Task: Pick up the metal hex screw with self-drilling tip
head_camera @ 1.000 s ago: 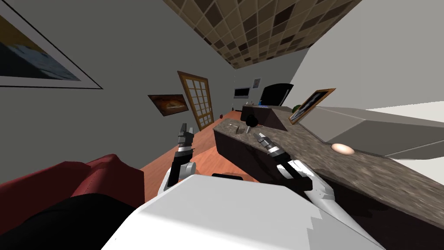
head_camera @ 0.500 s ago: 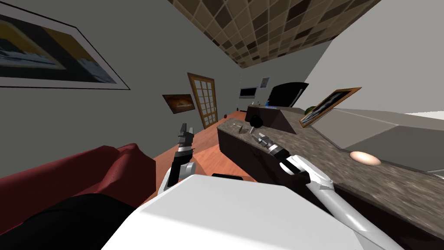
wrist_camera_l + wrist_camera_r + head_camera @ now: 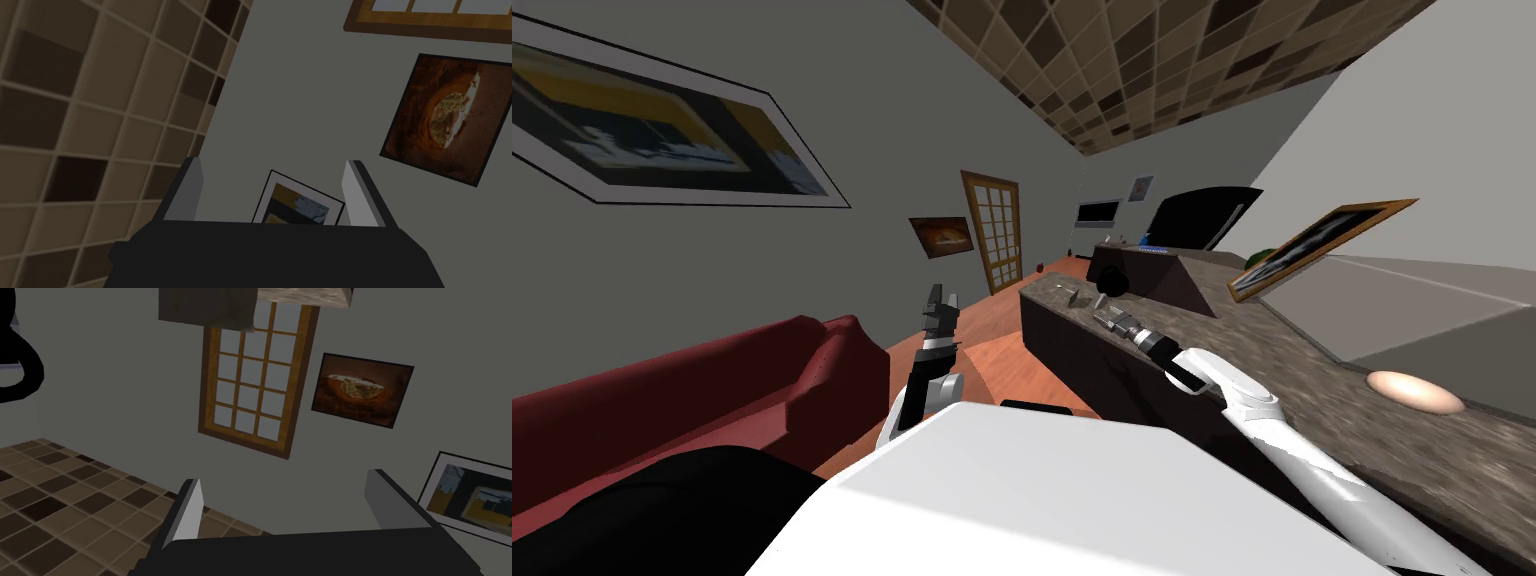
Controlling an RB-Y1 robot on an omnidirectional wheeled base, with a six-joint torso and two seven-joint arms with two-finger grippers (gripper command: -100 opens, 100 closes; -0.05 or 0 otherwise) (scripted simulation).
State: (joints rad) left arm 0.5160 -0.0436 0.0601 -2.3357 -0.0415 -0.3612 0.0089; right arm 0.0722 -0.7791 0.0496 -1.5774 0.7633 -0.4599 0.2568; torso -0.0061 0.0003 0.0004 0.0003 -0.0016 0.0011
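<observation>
Right arm (image 3: 1234,396) farther along the speckled counter (image 3: 1277,340); both jaws wide apart in wrist views.

- ceiling (image 3: 1162,60): checked tiles, tan and dark brown
- countertop (image 3: 1292,370): speckled brown-grey
- sofa (image 3: 762,380): dark red
- floor (image 3: 992,350): orange-brown
- door (image 3: 995,232): brown frame, grid of pale panes
- right gripper (image 3: 285,477): light grey fingers, dark body

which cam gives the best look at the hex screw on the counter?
Head view: the screw lies small and grey on the speckled counter, just beyond the open right claw. Both wrist views aim at the wall instead, so add nothing on it.
</observation>
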